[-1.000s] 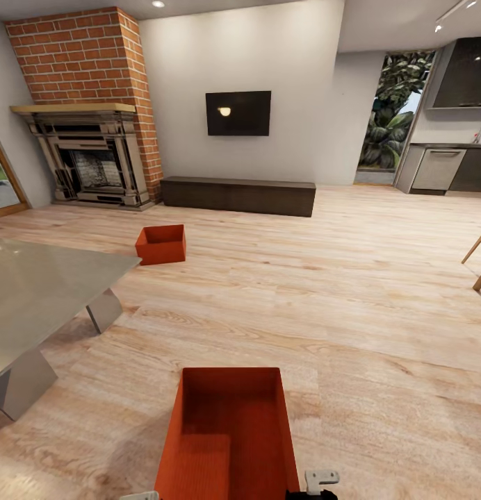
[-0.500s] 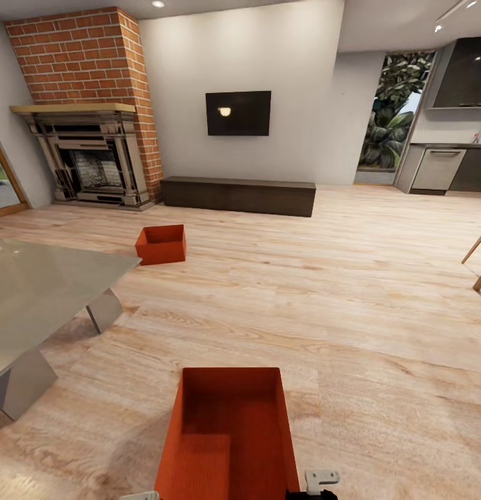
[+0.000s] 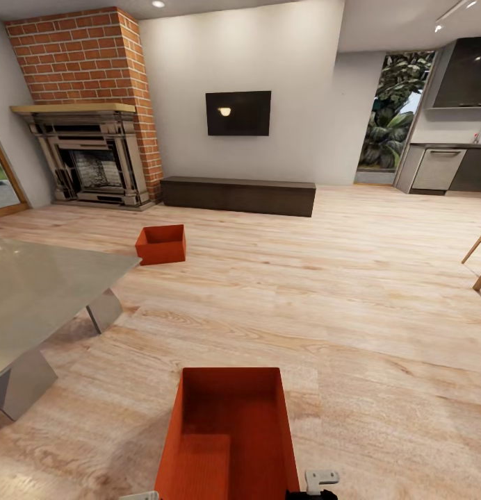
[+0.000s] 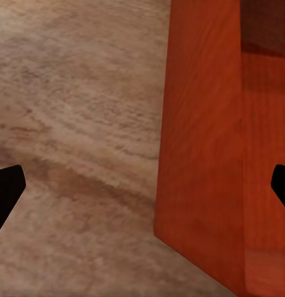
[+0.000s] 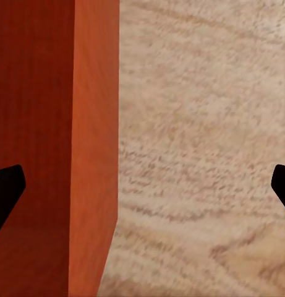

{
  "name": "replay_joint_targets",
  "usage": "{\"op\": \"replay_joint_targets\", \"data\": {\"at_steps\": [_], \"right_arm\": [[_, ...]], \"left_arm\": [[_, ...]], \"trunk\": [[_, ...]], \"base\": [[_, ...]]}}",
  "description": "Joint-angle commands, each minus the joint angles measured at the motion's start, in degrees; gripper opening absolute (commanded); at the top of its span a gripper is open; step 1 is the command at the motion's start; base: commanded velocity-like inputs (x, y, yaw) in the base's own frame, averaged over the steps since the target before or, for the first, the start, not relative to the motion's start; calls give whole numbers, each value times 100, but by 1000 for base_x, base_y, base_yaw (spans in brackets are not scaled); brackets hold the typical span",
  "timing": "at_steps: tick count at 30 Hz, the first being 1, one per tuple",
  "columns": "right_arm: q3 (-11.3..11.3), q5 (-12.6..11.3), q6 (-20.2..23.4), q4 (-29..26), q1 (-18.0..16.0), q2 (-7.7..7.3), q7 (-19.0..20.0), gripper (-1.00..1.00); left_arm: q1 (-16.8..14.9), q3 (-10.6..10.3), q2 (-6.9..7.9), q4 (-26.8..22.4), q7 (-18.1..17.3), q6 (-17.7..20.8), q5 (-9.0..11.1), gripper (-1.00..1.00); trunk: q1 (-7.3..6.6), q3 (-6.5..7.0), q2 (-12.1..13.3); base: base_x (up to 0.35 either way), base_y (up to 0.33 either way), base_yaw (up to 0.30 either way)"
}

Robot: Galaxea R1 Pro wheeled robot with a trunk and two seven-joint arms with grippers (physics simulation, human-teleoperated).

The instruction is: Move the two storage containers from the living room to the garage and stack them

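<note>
Was in the living room [image 3: 379,292], on light wood planks, with the brick fireplace [image 3: 94,160] at the far wall. Lay one red-orange container [image 3: 161,244] on the planks not far in front of the fireplace, a little to its right. Lay the second container [image 3: 230,430] much farther from the fireplace, close to the robot's base, open top upward. Neither was in the garage yet.

Left jaws spread wide, with one side wall of the near container [image 4: 198,154] standing between the two tips. Right jaws spread wide as well, across the opposite wall [image 5: 93,154]. Gripped nothing so far; could not tell whether any tip touched a wall.

Possible troubles, as a judgement: thin plain walls, so could slip out if pinched too near the rim or with unequal pressure. Could tilt the bin if lifted unevenly by the two arms. Could also knock the low grey table [image 3: 39,292], standing to the left of the near container, when turned away with the load.
</note>
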Motion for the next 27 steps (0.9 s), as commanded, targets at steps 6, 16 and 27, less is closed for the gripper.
{"op": "replay_joint_targets", "data": {"at_steps": [6,16,27], "right_arm": [[30,4,-11,6,-3,2,-33,100],[34,4,-11,5,-3,0,-33,100],[33,4,-11,6,-3,-2,-33,100]], "left_arm": [[-3,49,-6,2,-40,-14,-29,100],[-3,49,-6,2,-40,-14,-29,100],[-3,49,-5,-1,-40,-14,-28,100]], "trunk": [[-1,-5,-2],[-1,-5,-2],[4,-49,-5]], "base": [[0,0,0],[0,0,0],[0,0,0]]}}
